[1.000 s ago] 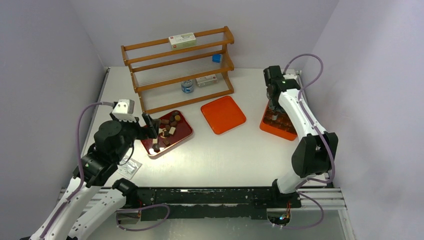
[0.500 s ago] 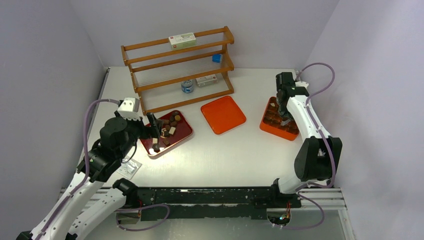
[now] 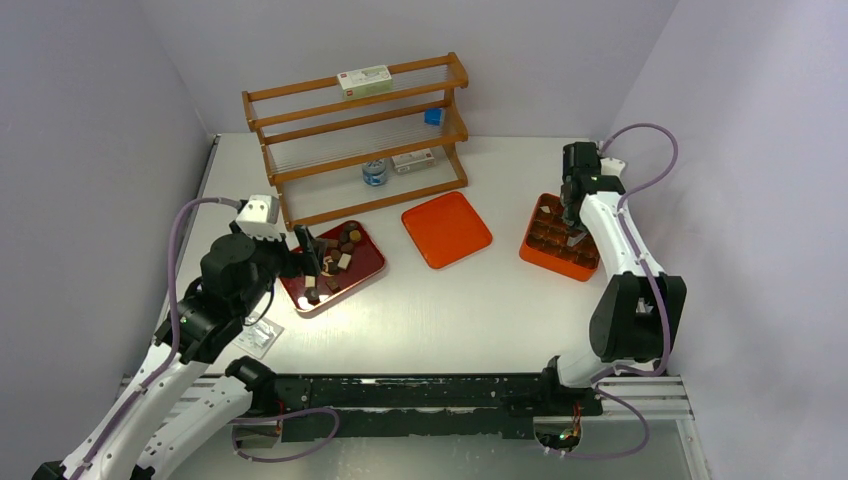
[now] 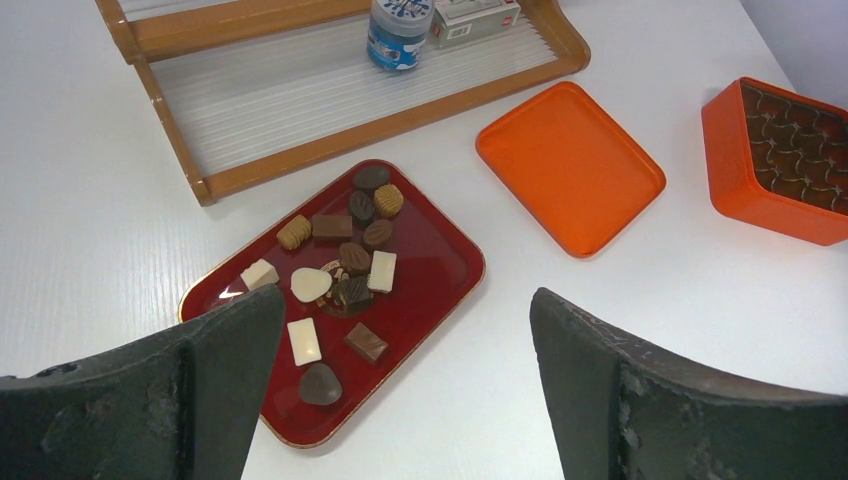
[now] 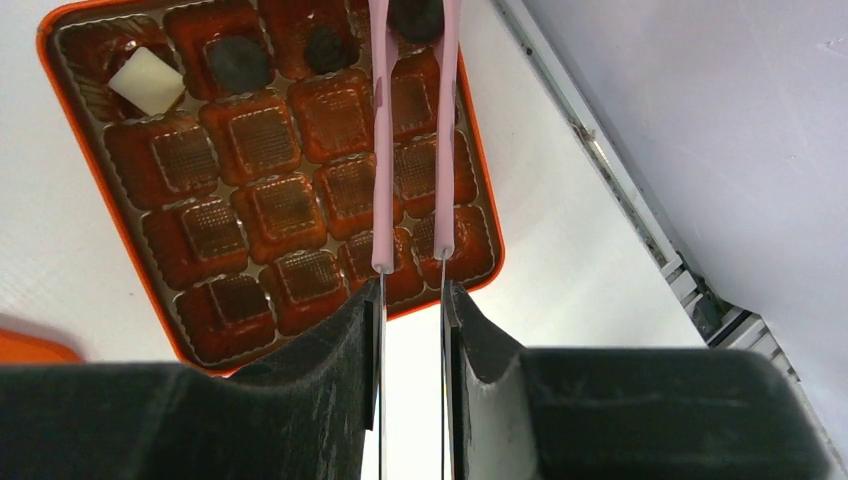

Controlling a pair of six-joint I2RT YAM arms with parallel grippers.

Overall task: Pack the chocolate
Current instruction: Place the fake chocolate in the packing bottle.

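the right gripper (image 5: 412, 300) is seen narrowed onto the handles of the pink tongs (image 5: 410, 150), which are squeezed between its fingers. a dark piece of chocolate (image 5: 417, 15) is pinched between the tong tips, over the orange box (image 5: 270, 215) at the upper edge of the wrist view. the left gripper (image 4: 407, 300) is spread to its widest and nothing is held in it; it is hung above the left edge of the dark red tray (image 4: 430, 290), with no contact seen.

everything is set on a white table (image 3: 470, 300) enclosed by pale lilac walls. a wooden rack (image 3: 355, 135) is placed at the back, with a small jar (image 4: 398, 30) on its lowest shelf. an orange lid (image 4: 570, 165) is laid flat between tray and box.

most of the chocolate (image 4: 340, 270) is scattered on the red tray: dark brown, lighter brown and cream-white pieces, in ridged, oval and rectangular shapes. in the box's brown compartment insert, a cream-white piece (image 5: 147, 80) and two dark pieces (image 5: 238, 62) are seated in separate cells of the far row.
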